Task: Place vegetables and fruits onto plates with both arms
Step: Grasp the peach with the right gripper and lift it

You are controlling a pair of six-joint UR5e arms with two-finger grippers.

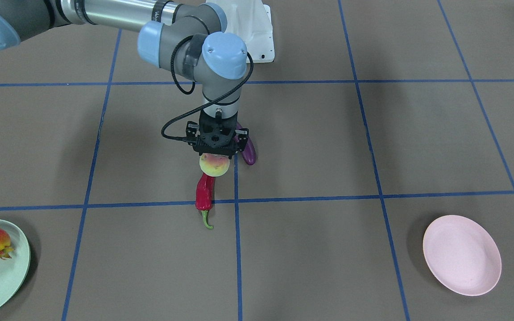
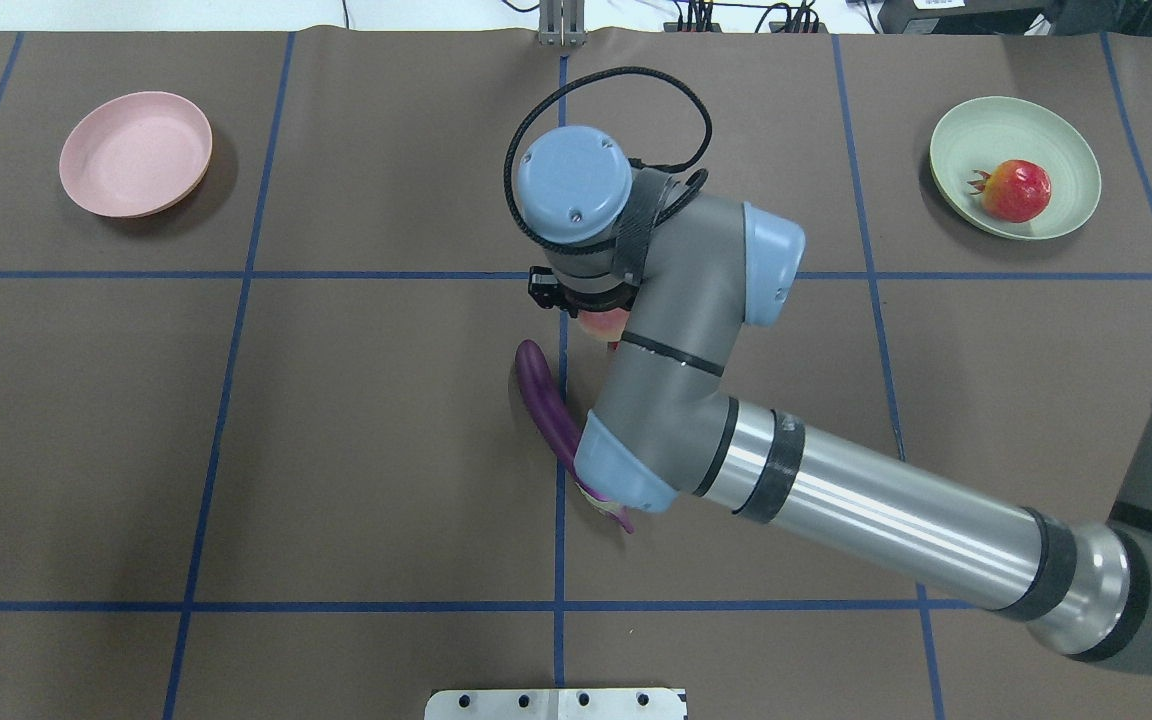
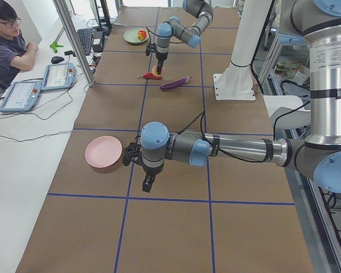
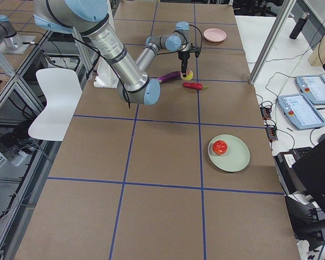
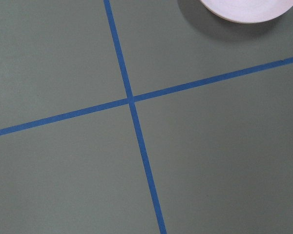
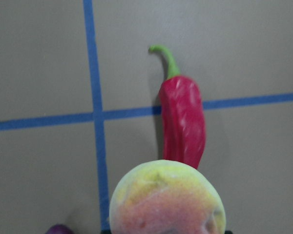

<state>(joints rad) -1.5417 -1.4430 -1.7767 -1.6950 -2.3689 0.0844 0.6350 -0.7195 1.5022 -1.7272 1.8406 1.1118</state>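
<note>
My right gripper (image 1: 215,156) hangs at the table's middle, shut on the pink-and-yellow-green peach (image 1: 214,165), which fills the bottom of the right wrist view (image 6: 167,201). The red chili (image 1: 205,194) lies just beyond the peach, stem pointing away from the robot. The purple eggplant (image 1: 249,151) lies beside the gripper, partly under the arm (image 2: 546,405). The pomegranate (image 2: 1016,190) rests on the mint green plate (image 2: 976,130). The pink plate (image 2: 134,152) holds nothing. My left gripper (image 3: 148,183) hovers near the pink plate; I cannot tell its state.
Blue tape lines divide the brown table into squares. The white robot base (image 1: 257,31) stands behind the eggplant. A person (image 3: 5,40) sits at a side desk with tablets (image 3: 57,75). A white chair (image 4: 54,97) stands off the table.
</note>
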